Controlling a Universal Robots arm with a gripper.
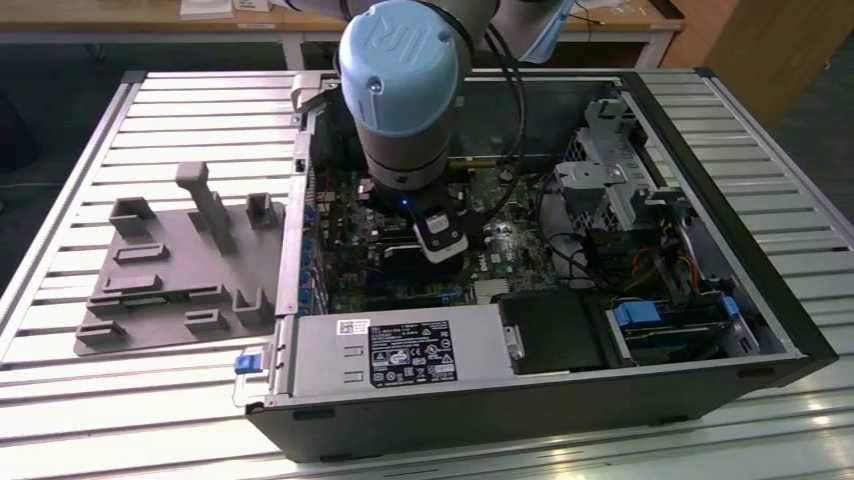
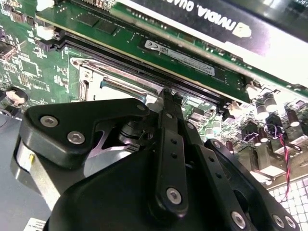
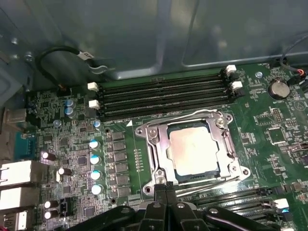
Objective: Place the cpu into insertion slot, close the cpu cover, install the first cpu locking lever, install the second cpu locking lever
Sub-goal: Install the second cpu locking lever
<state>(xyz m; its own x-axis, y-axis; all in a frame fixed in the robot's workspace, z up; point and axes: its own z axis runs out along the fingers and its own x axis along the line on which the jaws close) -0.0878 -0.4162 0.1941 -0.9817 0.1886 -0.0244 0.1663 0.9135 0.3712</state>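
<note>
First wrist view looks down on the green circuit board [image 3: 72, 144], where the cpu [image 3: 196, 148] lies flat in the insertion slot [image 3: 179, 176], its silvery-grey top showing through the window of the cpu cover [image 3: 161, 147], which is folded down over it. Just beyond the socket run the long black memory slots [image 3: 163, 96], parallel to one socket edge, and a round coin battery [image 3: 278, 88] sits toward a far corner of the board. The gripper [image 3: 164, 190] hangs right at the near edge of the socket, its black fingers pressed together with no gap between the tips; whether they pinch a thin lever wire there cannot be told. In the second wrist view the gripper [image 2: 169, 96] is seen from behind, its joined tips reaching the metal rim of the cover beside a long slot and a graphics card [image 2: 202, 24]. In the exterior view the arm [image 1: 400, 90] reaches down into the open computer case [image 1: 534, 400], which lies on a slatted table [image 1: 107, 400], with a grey fixture plate [image 1: 160, 300] near the table's edge at the exterior view's left.
</note>
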